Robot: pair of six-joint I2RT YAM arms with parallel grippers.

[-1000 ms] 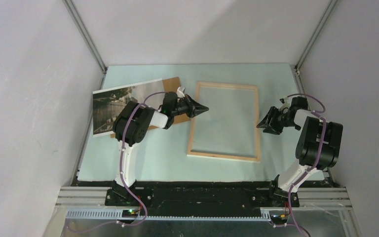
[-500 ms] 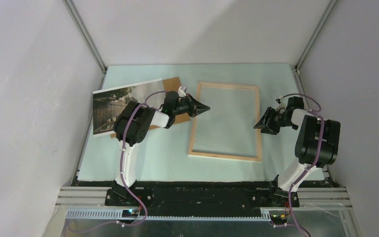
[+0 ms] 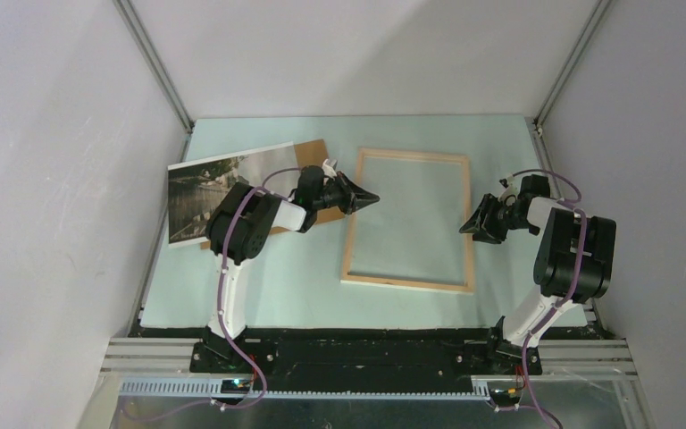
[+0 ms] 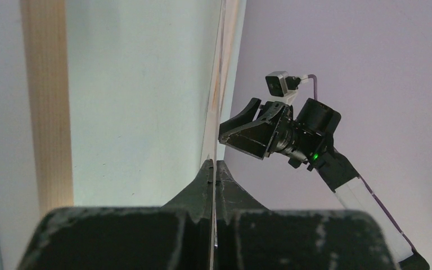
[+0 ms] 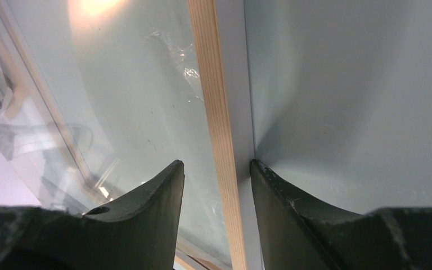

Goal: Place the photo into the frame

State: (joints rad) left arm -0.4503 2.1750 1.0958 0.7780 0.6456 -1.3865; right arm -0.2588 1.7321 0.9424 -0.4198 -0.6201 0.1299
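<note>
While the frame (image 3: 406, 284) lies flat in the middle of the pale green mat (image 3: 277, 277), its long sides running away from the arms, the photo (image 3: 198, 192) sits well apart from it at the far left of the mat. The photo partly covers a brown board (image 3: 311, 150), and the left arm's elbow hides its right end in the overhead view. The left gripper (image 3: 368, 197) reaches rightward from that side. Its tip is over the pane just inside the frame's left rail, at about the upper third of the rail's length. In the left wrist view the fingers (image 4: 202, 185) are pressed together with no gap between them. They point across the frame's clear pane (image 4: 140, 95), with one pale rail (image 4: 45, 112) off to the left. Whether the closed tip touches the frame or hangs just above it cannot be told. The right gripper (image 3: 472, 225) comes in from the opposite side at the frame's right rail, near the middle of its length. In the right wrist view its two dark fingers (image 5: 160, 194) are spread apart, one on each side of the wooden rail (image 5: 214, 101), so the rail runs up between them. The left finger is over the pane (image 5: 118, 84), which shows glare and faint reflections, and the other is over bare mat (image 5: 349, 101). The fingers grip nothing, and contact with the rail cannot be made out. The left wrist camera also catches the right gripper (image 4: 242, 125) beyond the frame's far edge, its fingers parted.
</note>
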